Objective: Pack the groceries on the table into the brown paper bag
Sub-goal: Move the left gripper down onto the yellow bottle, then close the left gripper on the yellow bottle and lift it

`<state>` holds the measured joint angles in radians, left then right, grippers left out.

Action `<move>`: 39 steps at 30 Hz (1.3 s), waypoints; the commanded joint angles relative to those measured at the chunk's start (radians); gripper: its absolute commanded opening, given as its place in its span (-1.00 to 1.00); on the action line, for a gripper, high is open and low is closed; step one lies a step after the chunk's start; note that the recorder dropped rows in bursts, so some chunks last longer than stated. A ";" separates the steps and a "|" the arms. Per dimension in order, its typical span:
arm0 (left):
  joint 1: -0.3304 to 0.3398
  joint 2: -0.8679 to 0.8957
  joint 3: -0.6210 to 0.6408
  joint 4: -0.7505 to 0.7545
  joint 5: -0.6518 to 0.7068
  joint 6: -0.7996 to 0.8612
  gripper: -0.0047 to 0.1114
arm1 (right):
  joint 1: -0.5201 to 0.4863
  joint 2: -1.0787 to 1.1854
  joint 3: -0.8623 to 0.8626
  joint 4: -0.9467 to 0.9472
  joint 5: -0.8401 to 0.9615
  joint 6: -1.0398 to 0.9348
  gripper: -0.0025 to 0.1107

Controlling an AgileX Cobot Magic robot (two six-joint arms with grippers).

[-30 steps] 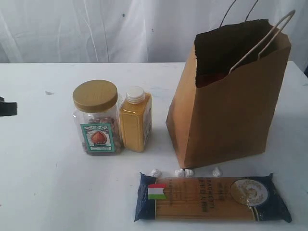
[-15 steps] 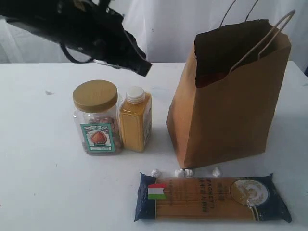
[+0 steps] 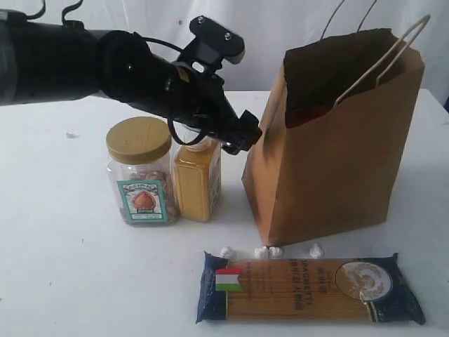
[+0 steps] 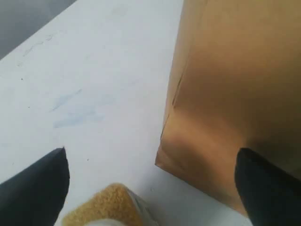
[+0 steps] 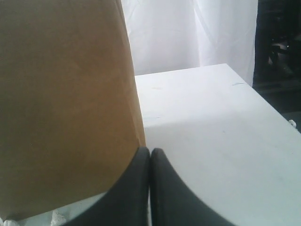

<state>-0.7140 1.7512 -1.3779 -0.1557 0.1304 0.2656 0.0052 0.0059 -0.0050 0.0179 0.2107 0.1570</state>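
The brown paper bag (image 3: 337,147) stands upright and open on the table (image 3: 63,246) at the right. To its left stand a clear jar with a gold lid (image 3: 140,172) and a yellow bottle (image 3: 196,179), side by side. A long spaghetti packet (image 3: 309,288) lies flat in front of the bag. My left gripper (image 3: 244,133) hangs over the yellow bottle's cap, close to the bag's left side. In the left wrist view the left gripper (image 4: 151,151) is open and empty, with the bottle (image 4: 108,207) below and the bag (image 4: 235,94) ahead. My right gripper (image 5: 150,151) is shut and empty beside the bag (image 5: 61,94).
Several tiny white crumbs (image 3: 270,250) lie between the bag and the spaghetti packet. A white curtain (image 3: 231,35) hangs behind the table. The table's far edge (image 5: 263,94) shows in the right wrist view, with dark equipment beyond it.
The left arm has swung in from the left edge to above the yellow bottle, next to the bag. The jar, bottle, packet and bag have not moved.
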 commanded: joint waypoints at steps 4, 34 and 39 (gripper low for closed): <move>0.077 0.070 -0.137 0.005 0.201 -0.181 0.62 | -0.005 -0.006 0.005 -0.002 -0.002 0.004 -0.96; 0.104 0.247 -0.335 0.090 0.656 -0.219 0.46 | -0.005 -0.006 0.005 -0.002 -0.002 0.004 -0.96; 0.104 0.247 -0.335 0.090 0.656 -0.224 -0.14 | -0.005 -0.006 0.005 -0.002 -0.002 0.004 -0.96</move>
<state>-0.6094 2.0047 -1.7163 -0.0577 0.7718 0.0533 0.0052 0.0059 -0.0050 0.0179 0.2107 0.1570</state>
